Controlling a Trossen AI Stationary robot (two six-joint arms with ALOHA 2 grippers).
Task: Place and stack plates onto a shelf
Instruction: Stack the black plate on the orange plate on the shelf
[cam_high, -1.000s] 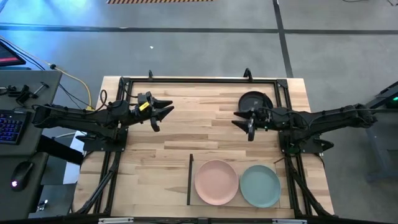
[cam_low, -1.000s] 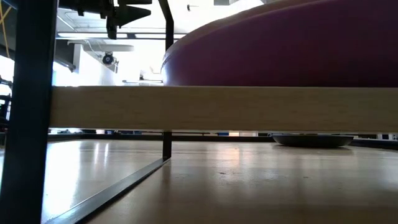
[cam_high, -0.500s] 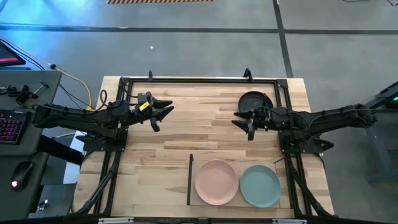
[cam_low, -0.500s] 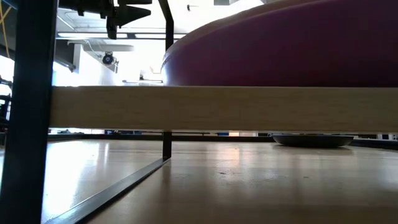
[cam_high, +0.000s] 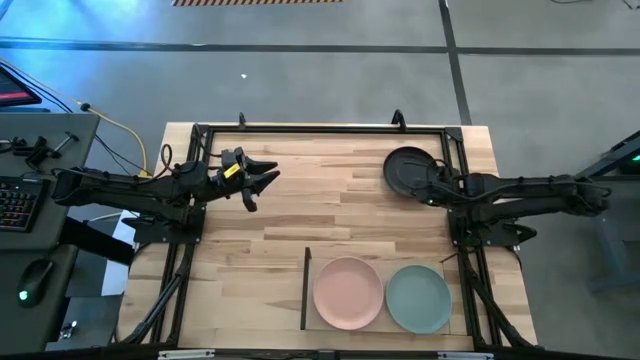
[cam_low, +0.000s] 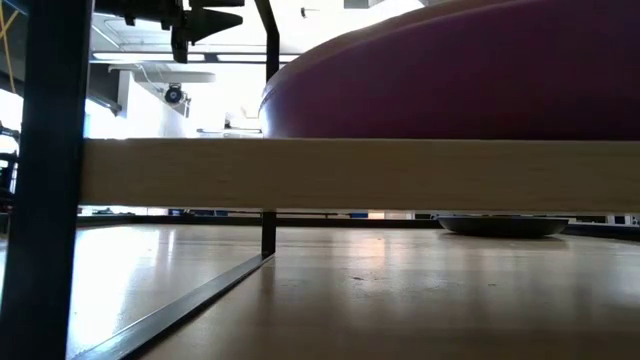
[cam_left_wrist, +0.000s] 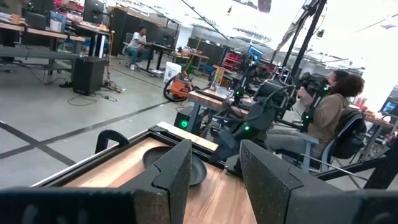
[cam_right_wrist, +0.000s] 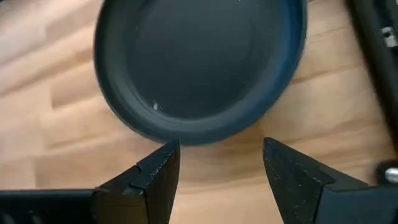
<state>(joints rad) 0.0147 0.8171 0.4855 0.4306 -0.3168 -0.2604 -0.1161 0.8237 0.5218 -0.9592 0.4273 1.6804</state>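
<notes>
black plate (cam_right_wrist: 199, 65) on wooden tabletop (cam_right_wrist: 43, 143) | right claw (cam_right_wrist: 217, 163) open, empty, just beside plate rim

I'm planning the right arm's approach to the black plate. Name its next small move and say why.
Probably ease the right claw forward and down so its open jaws straddle the near rim of the black plate. The wrist view shows that rim just ahead of the fingertips and nothing held; the pink plate and the blue-green plate already lie on the shelf.
</notes>
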